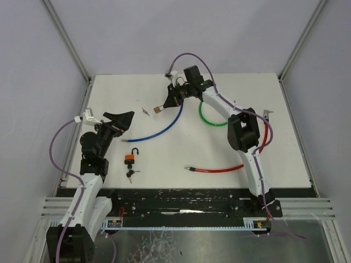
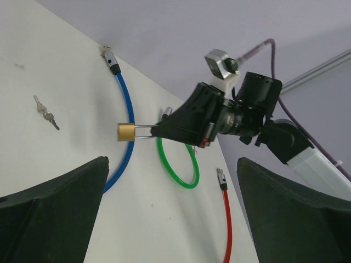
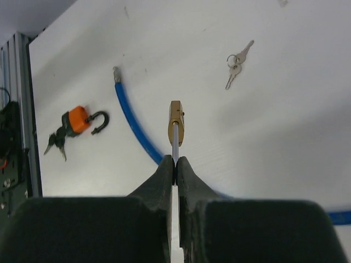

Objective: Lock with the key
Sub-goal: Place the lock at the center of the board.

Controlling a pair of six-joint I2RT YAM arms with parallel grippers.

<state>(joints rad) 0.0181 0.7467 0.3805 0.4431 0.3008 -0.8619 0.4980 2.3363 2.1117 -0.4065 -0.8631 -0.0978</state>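
My right gripper [image 1: 166, 104] [image 3: 175, 167] is shut on the steel shackle of a brass padlock [image 1: 158, 109] [image 3: 176, 121] and holds it above the table at the back middle. The padlock also shows in the left wrist view [image 2: 126, 132]. A pair of silver keys [image 1: 145, 111] [image 3: 237, 63] [image 2: 46, 113] lies on the table just left of it. My left gripper [image 1: 122, 121] [image 2: 171, 164] is open and empty, up off the table at the left. An orange padlock [image 1: 130, 158] [image 3: 78, 120] with its shackle open and black-headed keys [image 1: 130, 174] lies below it.
A blue cable [image 1: 164, 127] [image 2: 129, 115] curves under the brass padlock. A green cable loop [image 1: 211, 118] [image 2: 178, 164] lies right of it. A red cable [image 1: 219, 169] [image 2: 226, 219] runs along the front right. Metal frame rails bound the white table [image 1: 164, 148].
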